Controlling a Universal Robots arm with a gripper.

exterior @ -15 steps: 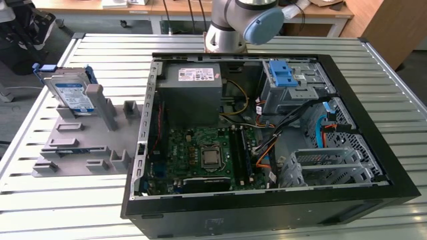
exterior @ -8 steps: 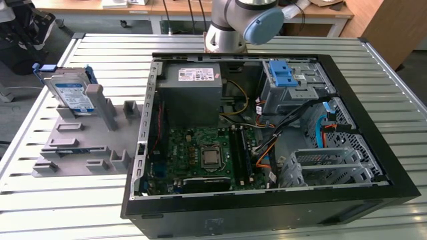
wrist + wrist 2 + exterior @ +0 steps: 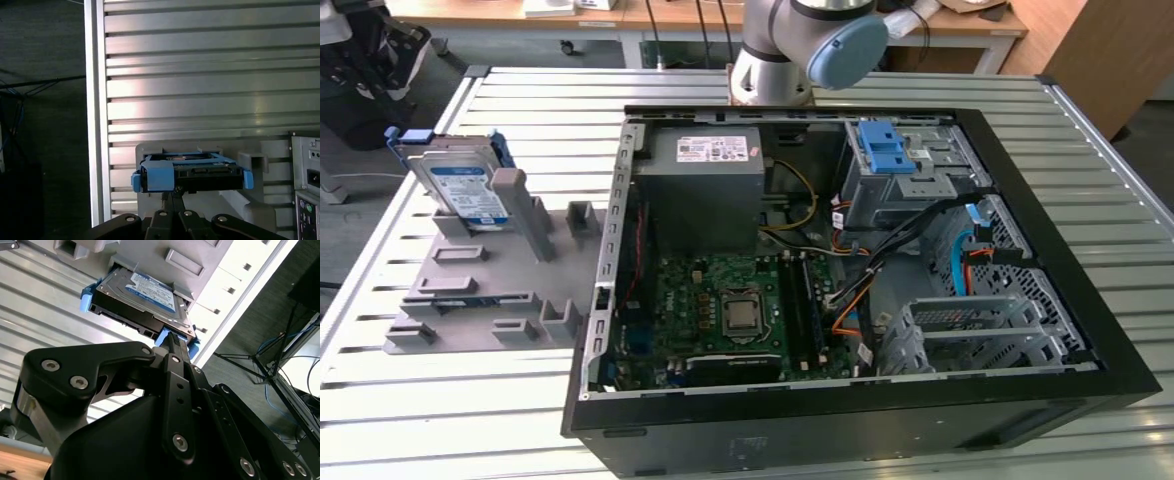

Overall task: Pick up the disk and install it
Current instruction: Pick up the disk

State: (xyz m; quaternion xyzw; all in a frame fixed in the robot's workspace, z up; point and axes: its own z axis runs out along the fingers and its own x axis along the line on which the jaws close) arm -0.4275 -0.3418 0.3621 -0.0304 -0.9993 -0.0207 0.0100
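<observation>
- The disk (image 3: 464,190) stands on edge in a slot of the grey stand (image 3: 480,290), at the exterior view's left, well apart from the open case (image 3: 1083,270)
- Held upright like that, its upper edge and blue rails are free on both sides, which probably lets fingers close on it from above
- In both wrist views the gripper (image 3: 171,337) points at the disk's rail; the jaws look pressed together with nothing between them, so the disk is not grasped
- Whether the tips touch the rail I cannot tell; the first wrist view has the gripper (image 3: 172,192) lined up on the middle of the disk (image 3: 190,172), seen edge-on
- The case lies on its side on the table (image 3: 400,400), open face up, likely so its bays can be reached from above
- The cage (image 3: 894,160) with the blue latch sits inside the case; nothing is installed yet
</observation>
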